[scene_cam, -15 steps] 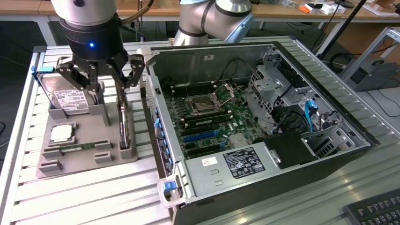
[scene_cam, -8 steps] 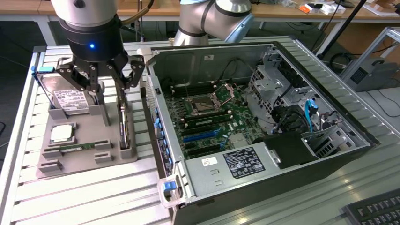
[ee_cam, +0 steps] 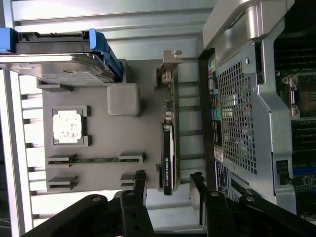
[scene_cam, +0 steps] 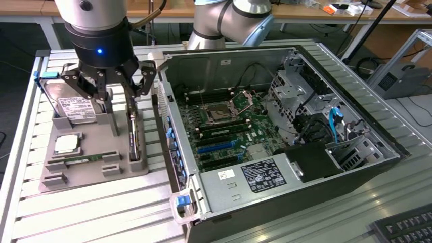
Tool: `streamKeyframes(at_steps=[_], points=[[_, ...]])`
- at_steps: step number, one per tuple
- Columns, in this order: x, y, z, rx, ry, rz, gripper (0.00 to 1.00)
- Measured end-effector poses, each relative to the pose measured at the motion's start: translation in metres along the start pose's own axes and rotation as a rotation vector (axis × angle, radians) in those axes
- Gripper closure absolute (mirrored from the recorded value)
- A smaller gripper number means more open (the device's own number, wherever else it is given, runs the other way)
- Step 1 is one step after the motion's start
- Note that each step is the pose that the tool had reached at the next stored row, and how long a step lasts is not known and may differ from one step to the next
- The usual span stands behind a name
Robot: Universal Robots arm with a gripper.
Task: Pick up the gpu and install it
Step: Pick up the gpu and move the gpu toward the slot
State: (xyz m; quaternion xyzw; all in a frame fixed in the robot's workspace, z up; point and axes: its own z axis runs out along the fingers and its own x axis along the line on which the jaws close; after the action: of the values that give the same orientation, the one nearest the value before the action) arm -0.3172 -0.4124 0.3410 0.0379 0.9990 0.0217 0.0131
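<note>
The gpu (scene_cam: 135, 139) is a thin dark card standing on its edge in a slot along the grey parts holder (scene_cam: 88, 174), on the side next to the computer case. From the wrist, the gpu (ee_cam: 168, 148) shows as a narrow black strip with its metal bracket (ee_cam: 170, 61) at the far end. My gripper (scene_cam: 121, 98) hangs above the card's near half, open, one finger on each side and nothing between them. In the wrist view the gripper (ee_cam: 168, 185) straddles the card's line, and both black fingertips (ee_cam: 139, 183) are apart from it.
The holder also carries a silver hard drive (scene_cam: 71, 106) in a blue frame, a CPU (scene_cam: 68, 144) and a green RAM stick (scene_cam: 84, 159). The open computer case (scene_cam: 378, 147) lies at the exterior view's right, its motherboard (scene_cam: 223, 126) and blue slots (scene_cam: 216, 146) exposed. A keyboard (scene_cam: 408, 228) sits at the near corner.
</note>
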Motion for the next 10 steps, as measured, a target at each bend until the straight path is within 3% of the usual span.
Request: streamKeyframes(at_steps=[10], points=[[0.0000, -0.0009, 0.0029, 0.0000, 0.0001, 0.000, 0.52]])
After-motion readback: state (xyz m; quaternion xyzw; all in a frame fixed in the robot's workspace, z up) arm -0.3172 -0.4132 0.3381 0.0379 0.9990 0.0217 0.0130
